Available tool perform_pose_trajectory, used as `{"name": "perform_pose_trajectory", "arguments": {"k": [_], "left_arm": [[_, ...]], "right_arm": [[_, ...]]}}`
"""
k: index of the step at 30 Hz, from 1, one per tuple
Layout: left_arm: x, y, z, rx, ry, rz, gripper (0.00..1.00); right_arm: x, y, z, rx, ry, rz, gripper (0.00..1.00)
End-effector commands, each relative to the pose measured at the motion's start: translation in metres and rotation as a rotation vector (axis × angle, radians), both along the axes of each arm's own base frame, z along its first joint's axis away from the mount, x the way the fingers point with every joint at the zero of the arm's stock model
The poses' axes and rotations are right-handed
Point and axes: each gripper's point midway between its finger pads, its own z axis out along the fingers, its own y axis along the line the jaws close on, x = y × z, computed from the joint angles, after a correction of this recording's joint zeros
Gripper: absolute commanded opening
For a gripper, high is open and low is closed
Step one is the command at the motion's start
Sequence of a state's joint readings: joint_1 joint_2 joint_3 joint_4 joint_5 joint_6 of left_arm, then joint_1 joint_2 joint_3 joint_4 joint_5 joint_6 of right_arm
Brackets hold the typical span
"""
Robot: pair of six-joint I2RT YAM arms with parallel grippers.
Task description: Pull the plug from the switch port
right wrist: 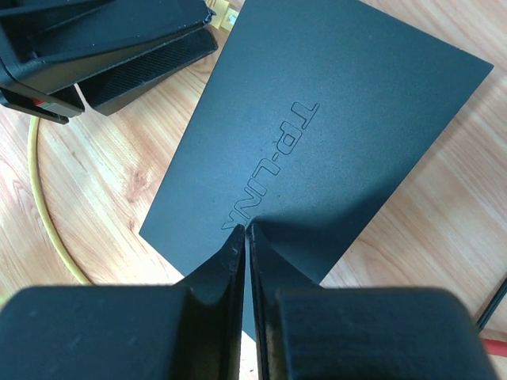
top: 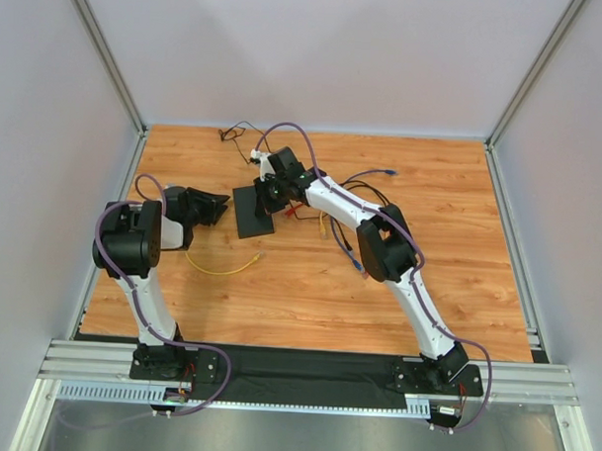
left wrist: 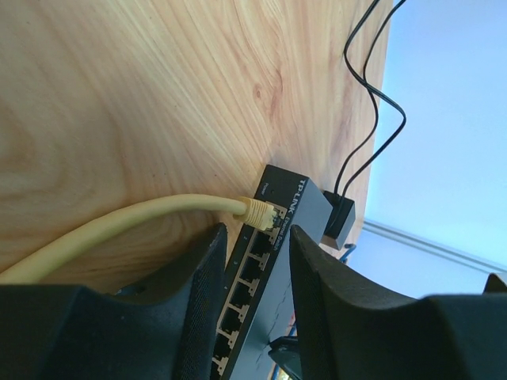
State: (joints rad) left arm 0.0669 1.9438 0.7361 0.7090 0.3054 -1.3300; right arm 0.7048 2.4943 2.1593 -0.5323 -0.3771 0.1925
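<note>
The switch (top: 254, 212) is a flat black box lying on the wooden table (top: 428, 260). In the left wrist view, the yellow plug (left wrist: 260, 211) sits in the end port of the switch (left wrist: 285, 237), and its yellow cable (left wrist: 119, 226) trails off to the left. My left gripper (left wrist: 253, 231) is open, its fingers either side of the ported edge, with the plug just past the tips. My right gripper (right wrist: 247, 229) is shut with nothing between its fingers, its tips down on the switch's top face (right wrist: 333, 119). The left gripper (right wrist: 119, 47) also shows at the top left of the right wrist view.
A small black adapter (left wrist: 341, 220) on thin black wires sits at the switch's far corner. Loose cables lie right of the switch, among them a blue one (top: 382, 174) and red and yellow ones (top: 316, 221). The yellow cable (top: 220, 269) loops across the table. Grey walls enclose the table.
</note>
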Motion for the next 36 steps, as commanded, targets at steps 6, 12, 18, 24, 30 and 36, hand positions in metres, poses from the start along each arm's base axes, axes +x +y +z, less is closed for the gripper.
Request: {"name": "perform_pose_trajectory", "arguments": {"k": [6, 12, 18, 24, 30, 36], "left_arm": [[0.008, -0.002, -0.014, 0.003, 0.012, -0.028, 0.45], [0.008, 0.001, -0.016, -0.008, 0.009, -0.003, 0.42], [0.008, 0.000, -0.016, -0.002, 0.021, -0.011, 0.39], [0.010, -0.004, -0.015, 0.033, 0.047, -0.061, 0.40], [0.011, -0.007, -0.017, 0.055, 0.062, -0.068, 0.38], [0.013, -0.010, -0.019, 0.076, 0.054, -0.072, 0.34]], "right_arm": [[0.001, -0.004, -0.011, -0.052, -0.009, -0.001, 0.06], [0.002, -0.004, -0.011, -0.050, -0.009, -0.002, 0.06], [0.002, -0.004, -0.011, -0.047, -0.003, -0.001, 0.06], [0.002, -0.003, -0.012, -0.050, -0.003, 0.000, 0.06], [0.003, -0.004, -0.012, -0.060, -0.009, 0.005, 0.06], [0.004, -0.005, -0.013, -0.073, -0.016, 0.011, 0.06]]}}
